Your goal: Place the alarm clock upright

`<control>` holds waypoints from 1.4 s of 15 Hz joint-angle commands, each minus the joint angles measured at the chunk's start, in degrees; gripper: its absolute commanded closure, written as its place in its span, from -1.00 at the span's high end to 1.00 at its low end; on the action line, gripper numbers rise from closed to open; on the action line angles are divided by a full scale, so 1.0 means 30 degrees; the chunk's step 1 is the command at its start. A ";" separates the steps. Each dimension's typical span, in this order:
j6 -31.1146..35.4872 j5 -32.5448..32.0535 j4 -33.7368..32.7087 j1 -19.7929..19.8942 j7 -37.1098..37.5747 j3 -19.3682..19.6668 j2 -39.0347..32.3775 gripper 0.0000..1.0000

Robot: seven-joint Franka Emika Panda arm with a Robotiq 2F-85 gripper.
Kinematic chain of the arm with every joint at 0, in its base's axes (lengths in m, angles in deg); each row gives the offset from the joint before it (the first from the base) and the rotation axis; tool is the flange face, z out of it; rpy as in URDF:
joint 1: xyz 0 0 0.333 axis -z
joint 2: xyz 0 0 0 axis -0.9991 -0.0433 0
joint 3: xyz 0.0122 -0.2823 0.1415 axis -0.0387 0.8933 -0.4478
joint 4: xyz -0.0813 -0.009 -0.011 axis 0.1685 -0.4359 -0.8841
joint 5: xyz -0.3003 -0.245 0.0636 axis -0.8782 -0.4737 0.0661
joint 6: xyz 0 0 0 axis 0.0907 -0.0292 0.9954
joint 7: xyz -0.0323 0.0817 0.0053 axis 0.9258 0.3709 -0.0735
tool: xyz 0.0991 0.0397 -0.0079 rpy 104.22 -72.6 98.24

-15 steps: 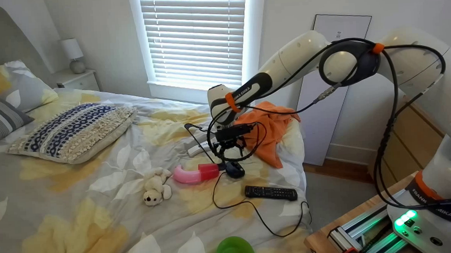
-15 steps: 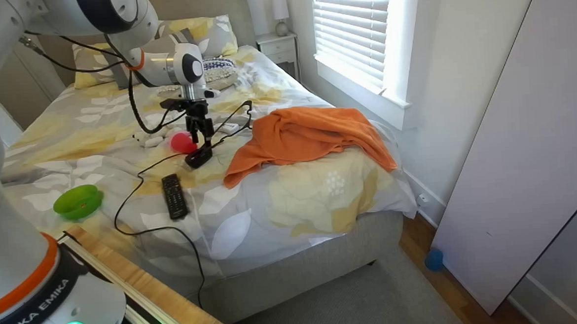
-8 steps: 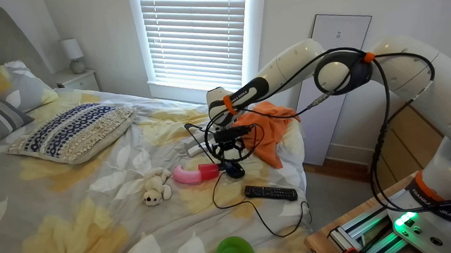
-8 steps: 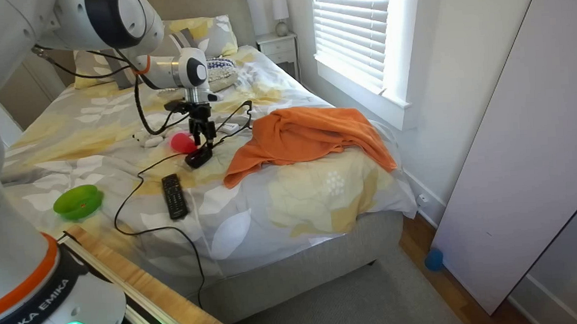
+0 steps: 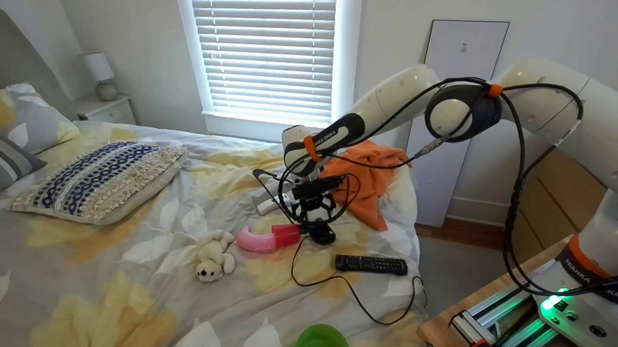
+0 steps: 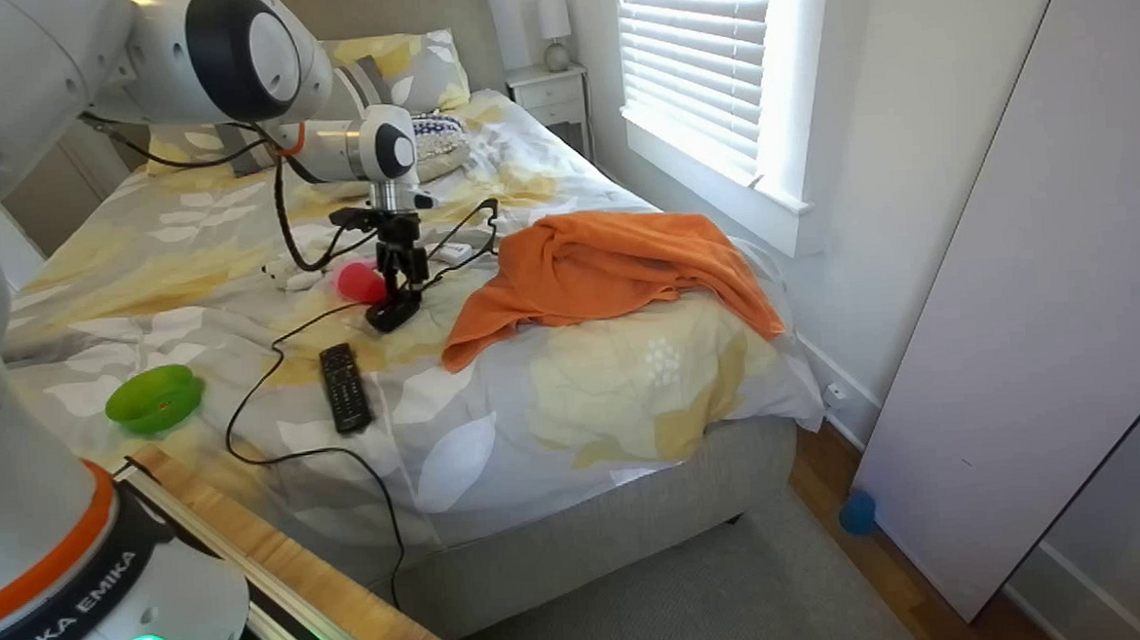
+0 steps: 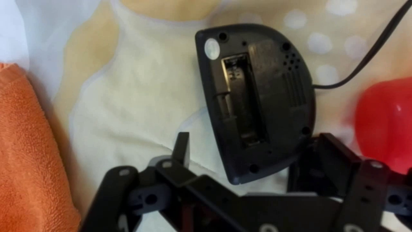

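The alarm clock (image 7: 276, 106) is black and half-round with a cable. It lies on the bed with its open battery compartment facing up in the wrist view. It also shows in both exterior views (image 5: 323, 237) (image 6: 394, 314). My gripper (image 7: 253, 141) is open and points down at the clock, low over it in both exterior views (image 5: 317, 221) (image 6: 402, 288). Its fingers stand on either side of the clock's lower end in the wrist view. The left finger is apart from the clock. The right finger is close to its curved edge; I cannot tell if they touch.
A pink and red toy (image 5: 270, 238) lies right beside the clock. A remote (image 5: 371, 264), a white plush toy (image 5: 214, 255), a thin black hanger-like frame (image 6: 489, 229), an orange cloth (image 6: 606, 269) and a green bowl (image 6: 155, 400) are around. The cable (image 6: 315, 452) runs over the bed edge.
My gripper has come down closer to the clock, and the arm has lowered with it. The clock and the other things have not visibly moved.
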 commanded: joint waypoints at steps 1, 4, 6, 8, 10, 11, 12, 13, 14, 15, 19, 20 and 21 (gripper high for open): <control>-0.1288 0.0418 -0.1678 -0.0423 0.0168 0.0292 -0.1061 1.00; -0.1818 0.0379 -0.2272 -0.0478 0.0078 0.0320 -0.1480 1.00; -0.2057 0.0405 -0.2637 -0.0483 0.0035 0.0290 -0.1750 0.91; -0.2184 0.0368 -0.2915 -0.0518 -0.0029 0.0294 -0.1966 0.42; -0.2274 0.0362 -0.3186 -0.0545 -0.0038 0.0299 -0.2154 0.24; -0.2308 0.0353 -0.3314 -0.0561 -0.0043 0.0304 -0.2215 0.08; -0.2344 0.0349 -0.3413 -0.0574 -0.0061 0.0302 -0.2261 0.00; -0.2399 0.0339 -0.3500 -0.0587 -0.0063 0.0311 -0.2297 0.00; -0.2428 0.0327 -0.3540 -0.0597 -0.0073 0.0317 -0.2304 -0.03; -0.2481 0.0288 -0.3634 -0.0632 -0.0062 0.0342 -0.2310 -0.05; -0.1910 -0.0326 -0.3231 -0.0590 0.0152 0.0245 -0.1768 -0.05; -0.1587 -0.0502 -0.3077 -0.0668 0.0202 0.0316 -0.1532 -0.05; -0.1214 -0.0603 -0.2951 -0.0714 0.0367 0.0349 -0.1329 0.20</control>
